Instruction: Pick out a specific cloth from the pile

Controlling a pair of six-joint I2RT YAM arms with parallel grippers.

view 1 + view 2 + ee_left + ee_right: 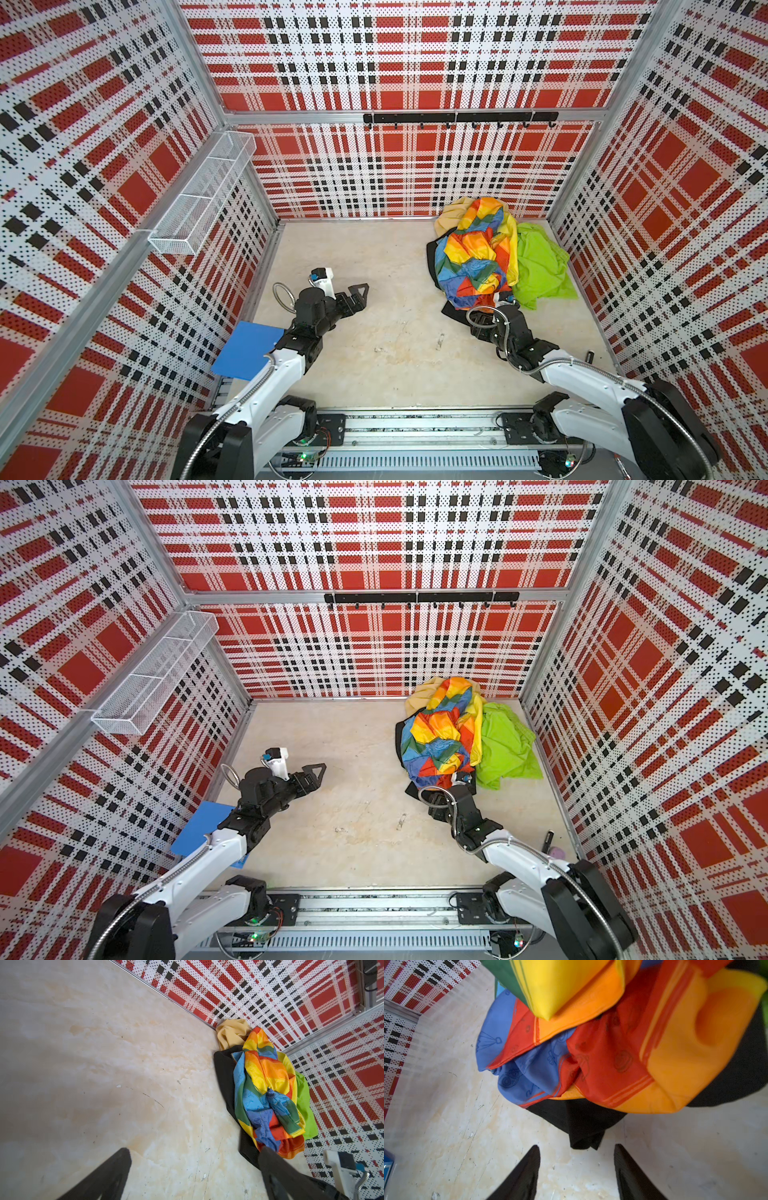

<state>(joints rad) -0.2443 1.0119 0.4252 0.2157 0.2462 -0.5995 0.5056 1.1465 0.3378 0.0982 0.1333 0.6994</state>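
Observation:
The pile sits in the far right corner: a rainbow-patchwork cloth (478,253) on top, a lime green one (540,266) to its right and a pale yellow one (451,216) behind. The black cloth (433,257) (225,1076) lies underneath and shows along the pile's left and near edges. In the right wrist view its corner (583,1126) pokes out just beyond my right gripper (577,1147), which is open low over the floor, with nothing between the fingers. My left gripper (195,1151) (362,291) is wide open and empty over bare floor, left of the pile.
A blue board (247,349) leans at the near left beside the left arm. A wire basket (203,195) hangs on the left wall, and a black hook rail (457,117) runs along the back wall. A dark pen (548,839) lies at the near right. Plaid walls close in three sides.

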